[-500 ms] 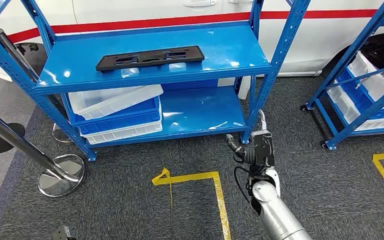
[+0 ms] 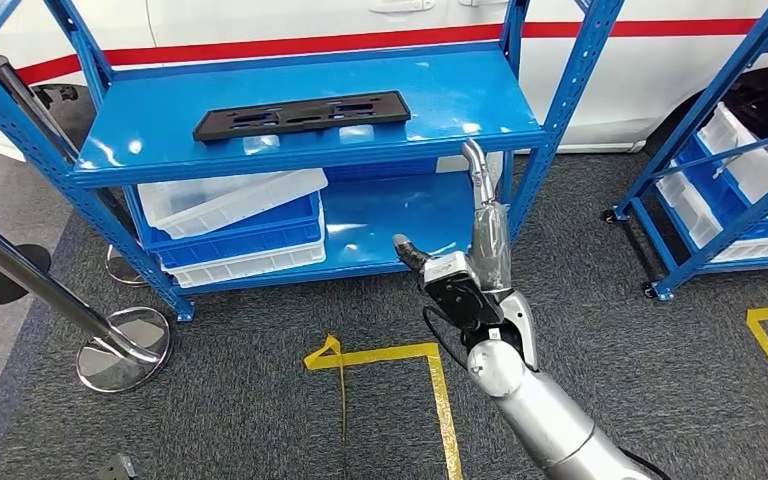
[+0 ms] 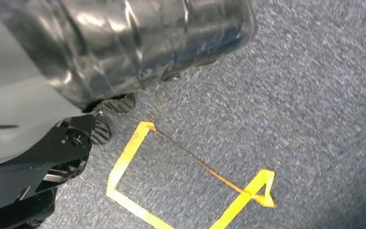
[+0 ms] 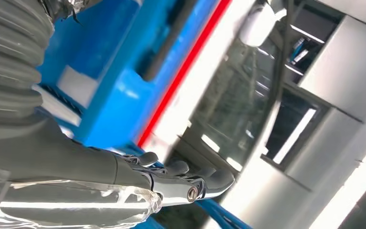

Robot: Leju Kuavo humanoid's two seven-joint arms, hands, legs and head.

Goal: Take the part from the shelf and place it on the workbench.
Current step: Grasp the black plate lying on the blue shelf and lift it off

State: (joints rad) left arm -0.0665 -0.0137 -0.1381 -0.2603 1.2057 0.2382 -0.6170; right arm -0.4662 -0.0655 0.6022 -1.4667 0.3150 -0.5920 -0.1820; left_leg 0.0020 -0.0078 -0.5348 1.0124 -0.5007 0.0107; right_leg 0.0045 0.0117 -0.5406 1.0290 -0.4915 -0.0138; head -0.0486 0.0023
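**Reach Phase: Right Hand Raised Toward the Shelf, Part Not Yet Grasped**

Far left, a steel post on a round base stands on the carpet beside the shelf. The left hand cannot be made out; the state of its fingers cannot be told. The left wrist view looks down at the carpet and a yellow tape mark.

The part, a long black flat plate with cut-outs, lies on the top deck of the shelf, left of centre and toward the near edge, with its long side running left to right. Nothing touches it. Below it, on the lower deck at the left, white and blue bins sit stacked.

Right of centre, the right hand is raised in front of the shelf, near its right front upright. The fingers are released and spread, pointing up, and hold nothing. The hand is below the top deck edge and well apart from the part, to its right and nearer the robot.

Judgement: the step in hand is the approach; the pick has not begun. The next move calls for lifting the hand above the deck edge, carrying it left and farther in over the part, clearing the upright, then closing on the plate along an edge. The workbench cannot be located from these views.

Far right, a second shelf holds white bins.
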